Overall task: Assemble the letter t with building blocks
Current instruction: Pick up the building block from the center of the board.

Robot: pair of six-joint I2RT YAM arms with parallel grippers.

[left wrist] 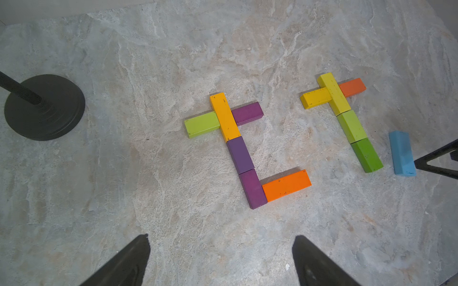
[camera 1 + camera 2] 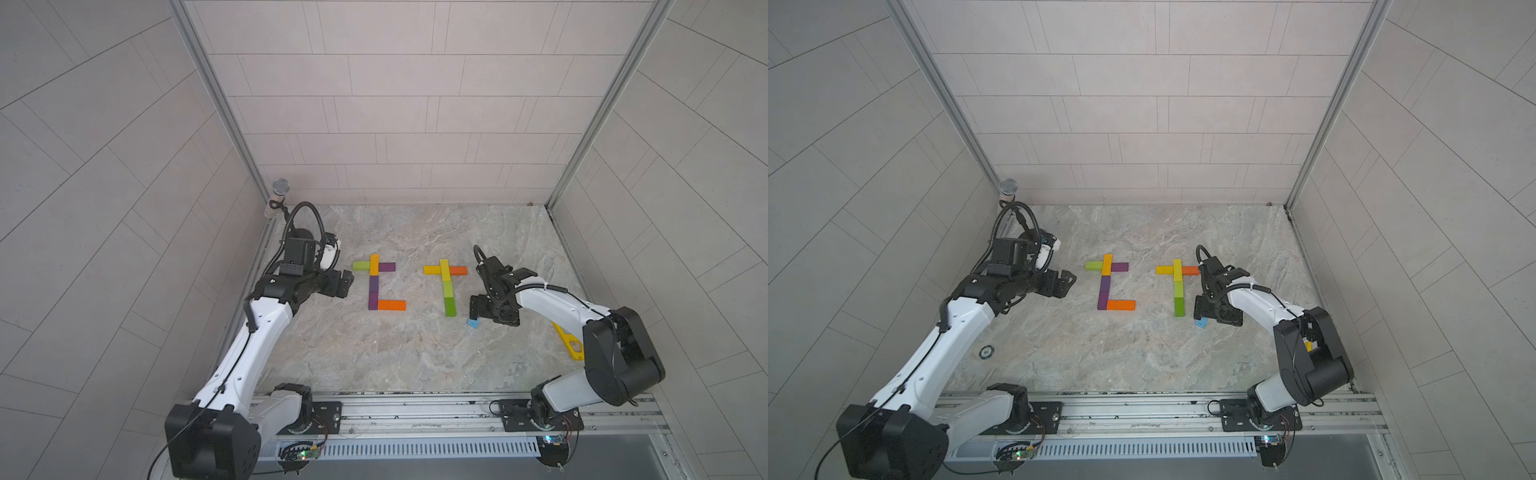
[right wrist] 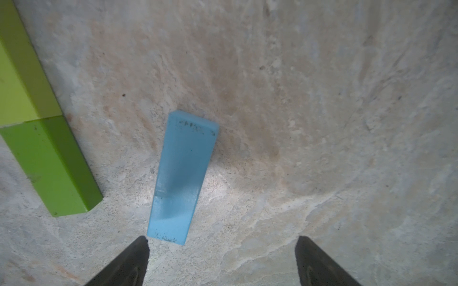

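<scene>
Right hand (image 3: 221,244) hangs released, jaws spread and empty, close by the light blue block (image 3: 182,178), which lies on the counter (image 3: 322,123) near the green block (image 3: 49,166); left hand (image 1: 220,245) is released too.

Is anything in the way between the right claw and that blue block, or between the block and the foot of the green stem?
Nothing visible. The blue block lies just ahead of the open right gripper, with only bare table between it and the dark green block at the stem's end.
</scene>
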